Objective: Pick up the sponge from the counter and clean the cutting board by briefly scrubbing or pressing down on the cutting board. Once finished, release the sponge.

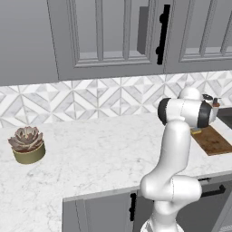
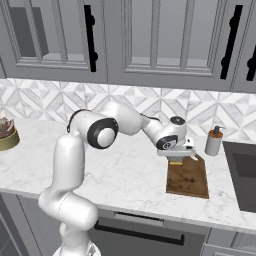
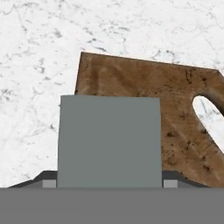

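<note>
A potted succulent [image 1: 27, 144] sits at the far left of the white marble counter [image 1: 95, 154]. Further right, the end effector [image 2: 176, 159] hangs over the far end of the brown cutting board [image 2: 188, 177], clenched on the sponge [image 3: 109, 140], whose grey face sits between the fingertips. A soap bottle [image 2: 214, 140] stands just right of the board.

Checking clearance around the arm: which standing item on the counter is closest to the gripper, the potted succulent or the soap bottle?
The soap bottle, standing just right of the cutting board where the gripper works; the succulent sits far off to the left.
</note>
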Controlling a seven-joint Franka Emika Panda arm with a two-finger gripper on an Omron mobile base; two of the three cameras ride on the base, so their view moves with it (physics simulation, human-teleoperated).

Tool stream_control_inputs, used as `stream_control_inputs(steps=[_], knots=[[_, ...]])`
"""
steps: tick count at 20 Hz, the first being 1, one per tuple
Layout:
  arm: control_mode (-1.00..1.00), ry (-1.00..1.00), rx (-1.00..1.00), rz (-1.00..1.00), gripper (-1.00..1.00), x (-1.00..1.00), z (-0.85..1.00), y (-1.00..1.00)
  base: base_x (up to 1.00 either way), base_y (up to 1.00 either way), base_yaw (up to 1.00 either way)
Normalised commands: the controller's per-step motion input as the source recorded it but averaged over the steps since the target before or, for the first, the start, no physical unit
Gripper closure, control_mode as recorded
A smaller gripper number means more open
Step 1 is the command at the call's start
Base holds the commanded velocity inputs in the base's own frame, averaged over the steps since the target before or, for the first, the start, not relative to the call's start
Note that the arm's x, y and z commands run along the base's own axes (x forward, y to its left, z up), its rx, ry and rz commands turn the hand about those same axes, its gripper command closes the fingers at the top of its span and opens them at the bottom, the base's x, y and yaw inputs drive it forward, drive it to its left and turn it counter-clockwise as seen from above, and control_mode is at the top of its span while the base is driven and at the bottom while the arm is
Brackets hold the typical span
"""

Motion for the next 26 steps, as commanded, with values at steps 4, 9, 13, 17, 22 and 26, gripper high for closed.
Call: stream_control_inputs(steps=[4, 9, 13, 17, 22, 26], knots=[[-1.0, 0.0, 0.0, 0.0, 1.0, 0.0, -0.26, 0.0, 0.0, 0.0, 0.0], [-1.0, 0.0, 0.0, 0.0, 1.0, 0.0, -0.17, 0.0, 0.0, 0.0, 0.0], [-1.0, 0.0, 0.0, 0.0, 1.0, -0.02, -0.11, -0.01, 0.0, 0.0, 0.0], [-1.0, 0.0, 0.0, 0.0, 1.0, -0.12, -0.07, -0.04, 0.0, 0.0, 0.0], [-1.0, 0.0, 0.0, 0.0, 1.0, -0.23, 0.0, -0.07, 0.0, 0.0, 0.0], [-1.0, 0.0, 0.0, 0.0, 1.0, -0.27, -0.01, -0.15, 0.0, 0.0, 0.0]])
